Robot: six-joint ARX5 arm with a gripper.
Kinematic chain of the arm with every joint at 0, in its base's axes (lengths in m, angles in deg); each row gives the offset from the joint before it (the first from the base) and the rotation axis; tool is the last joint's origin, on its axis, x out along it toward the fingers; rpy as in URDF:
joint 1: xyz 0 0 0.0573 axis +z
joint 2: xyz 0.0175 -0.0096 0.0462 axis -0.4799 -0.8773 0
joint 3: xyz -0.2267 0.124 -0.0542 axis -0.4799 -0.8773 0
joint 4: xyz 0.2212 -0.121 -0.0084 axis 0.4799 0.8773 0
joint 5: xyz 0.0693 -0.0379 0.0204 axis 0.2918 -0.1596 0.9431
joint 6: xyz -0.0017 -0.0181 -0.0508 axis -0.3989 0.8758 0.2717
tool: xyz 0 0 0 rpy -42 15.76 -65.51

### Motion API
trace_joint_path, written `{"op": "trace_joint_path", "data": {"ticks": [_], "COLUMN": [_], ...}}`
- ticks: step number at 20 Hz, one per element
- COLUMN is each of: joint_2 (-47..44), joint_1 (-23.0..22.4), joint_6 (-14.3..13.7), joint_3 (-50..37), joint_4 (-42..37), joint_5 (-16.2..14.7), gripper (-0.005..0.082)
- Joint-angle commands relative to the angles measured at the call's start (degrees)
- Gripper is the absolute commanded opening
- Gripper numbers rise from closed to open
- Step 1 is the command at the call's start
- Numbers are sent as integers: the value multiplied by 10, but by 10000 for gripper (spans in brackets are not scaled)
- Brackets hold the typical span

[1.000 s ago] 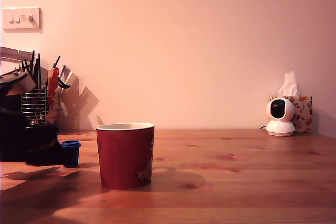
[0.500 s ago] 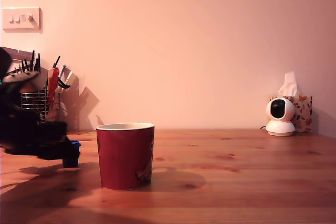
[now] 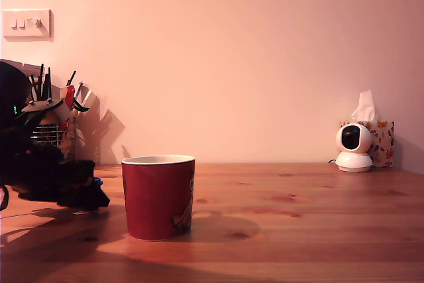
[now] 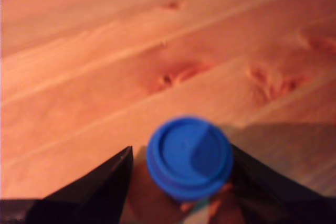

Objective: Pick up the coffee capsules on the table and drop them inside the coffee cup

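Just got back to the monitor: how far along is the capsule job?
Nothing visibly done: no capsule shows in the red cup. In hand: the gripper brackets the blue capsule, one finger each side; not gripped yet. Left: grip, lift and drop. The other capsule isn't visible.

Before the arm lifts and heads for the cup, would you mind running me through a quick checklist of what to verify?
1. Blue capsule sits between the two fingers of the gripper: ok.
2. Fingers actually pressing on the capsule: not ok; the gripper is still open, and one side shows a small gap in the wrist view.
3. Capsule off the table: not ok; still on the table, though the gripper hides most of it in the exterior view.
4. Red cup upright, mouth open: ok.
5. Path from gripper to cup free of obstacles: ok; cup stands just to the exterior view's right of the gripper.
6. Second capsule located: not ok; not seen in either view.
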State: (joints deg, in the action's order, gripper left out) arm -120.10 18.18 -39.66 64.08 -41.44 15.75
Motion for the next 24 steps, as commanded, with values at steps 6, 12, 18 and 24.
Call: {"op": "trace_joint_path", "data": {"ticks": [6,12,18,24], "joint_2": [-12,-12,3,72], "joint_1": [-2,-2,-2,-2], "joint_6": [-14,-14,-12,-14], "joint_3": [0,0,0,0], "joint_4": [4,4,24,111], "joint_5": [-17,-26,-36,-52], "gripper": [245,177,177,177]}}
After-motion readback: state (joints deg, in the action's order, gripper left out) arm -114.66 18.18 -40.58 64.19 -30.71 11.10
